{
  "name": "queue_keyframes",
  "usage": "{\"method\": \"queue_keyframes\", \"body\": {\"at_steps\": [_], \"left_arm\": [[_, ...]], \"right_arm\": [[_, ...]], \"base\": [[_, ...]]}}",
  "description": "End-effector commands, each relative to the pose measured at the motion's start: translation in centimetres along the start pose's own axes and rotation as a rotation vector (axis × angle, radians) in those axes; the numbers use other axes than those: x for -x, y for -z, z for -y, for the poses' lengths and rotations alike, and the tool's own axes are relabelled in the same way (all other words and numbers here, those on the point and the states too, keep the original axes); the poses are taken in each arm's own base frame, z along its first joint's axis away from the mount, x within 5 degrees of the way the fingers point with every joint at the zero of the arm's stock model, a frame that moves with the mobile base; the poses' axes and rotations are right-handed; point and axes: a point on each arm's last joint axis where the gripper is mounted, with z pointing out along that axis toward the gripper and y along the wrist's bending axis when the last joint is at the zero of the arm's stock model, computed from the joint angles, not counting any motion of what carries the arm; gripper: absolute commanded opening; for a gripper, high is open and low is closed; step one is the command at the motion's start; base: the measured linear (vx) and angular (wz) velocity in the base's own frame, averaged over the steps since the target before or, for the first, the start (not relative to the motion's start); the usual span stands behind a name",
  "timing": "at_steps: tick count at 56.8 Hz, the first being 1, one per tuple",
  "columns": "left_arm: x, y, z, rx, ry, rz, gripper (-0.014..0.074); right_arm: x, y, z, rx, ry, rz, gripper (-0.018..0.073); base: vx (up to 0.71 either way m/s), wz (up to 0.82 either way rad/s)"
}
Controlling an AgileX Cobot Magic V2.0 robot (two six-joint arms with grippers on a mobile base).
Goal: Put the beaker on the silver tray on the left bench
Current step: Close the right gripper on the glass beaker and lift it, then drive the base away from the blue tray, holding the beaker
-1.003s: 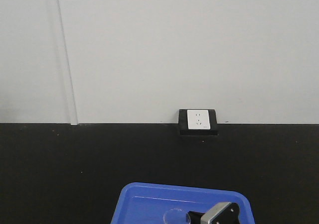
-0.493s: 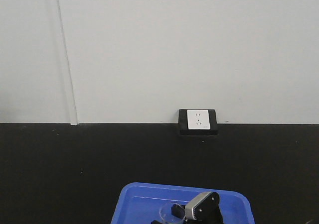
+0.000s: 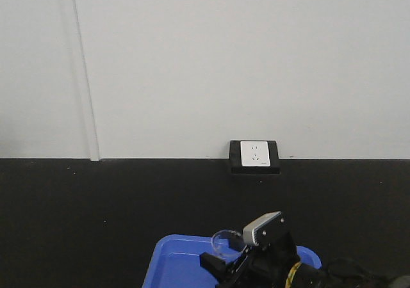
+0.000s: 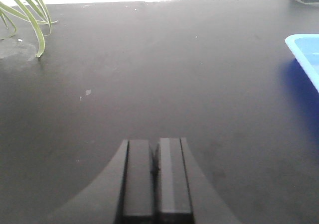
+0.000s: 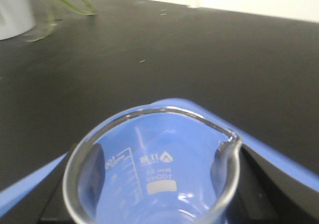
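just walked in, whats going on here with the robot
The right gripper has a small clear glass beaker clamped between its fingers and holds it just over the blue tray on the black bench top. The left gripper is shut, holds nothing and hangs over the bench near the blue tray's edge. The silver tray is not in any view, so the beaker is not yet delivered.
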Motion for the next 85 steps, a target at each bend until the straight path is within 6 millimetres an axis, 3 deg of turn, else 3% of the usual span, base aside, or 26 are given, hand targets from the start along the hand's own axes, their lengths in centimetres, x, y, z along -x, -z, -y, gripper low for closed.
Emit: {"method": "queue_keyframes", "body": {"at_steps": [1,10,16,25,33,49,59,85], "left_arm": [[-0.1,-0.2,0.1,-0.008,0.003,0.066,0.0001],[-0.1,-0.2,0.1,-0.008,0.003,0.066,0.0001],[-0.1,-0.2,0.1,-0.008,0.003,0.066,0.0001],[-0.1,-0.2,0.1,-0.008,0.003,0.066,0.0001],[-0.1,-0.2,0.1,-0.008,0.003,0.066,0.0001],[-0.1,-0.2,0.1,-0.008,0.003,0.066,0.0001],[-0.1,-0.2,0.1,-0.008,0.003,0.066,0.0001],[-0.1,-0.2,0.1,-0.008,0.003,0.066,0.0001]], "right_arm": [[5.3,2.9,-0.6,-0.071,-0.005,0.056,-0.0008],[9.0,8.1,-1.0,-0.278,-0.023,-0.046,-0.0008],[11.1,12.9,-1.3,-0.463,-0.068,-0.060,-0.0008],[12.7,18.6,-2.0,-0.645,-0.117,-0.058,-0.0006],[12.4,21.9,-3.5,-0.640,-0.056,-0.052,-0.0004],[9.6,24.6,-5.0,-0.604,-0.017,-0.040,-0.0004],[9.7,25.5,-5.3,-0.610,-0.013,-0.014,-0.0004],[9.7,25.5,-5.3,-0.610,-0.013,-0.014,-0.0004]], "base": [[0.00,0.00],[0.00,0.00],[0.00,0.00],[0.00,0.00],[0.00,0.00],[0.00,0.00],[0.00,0.00],[0.00,0.00]]}}
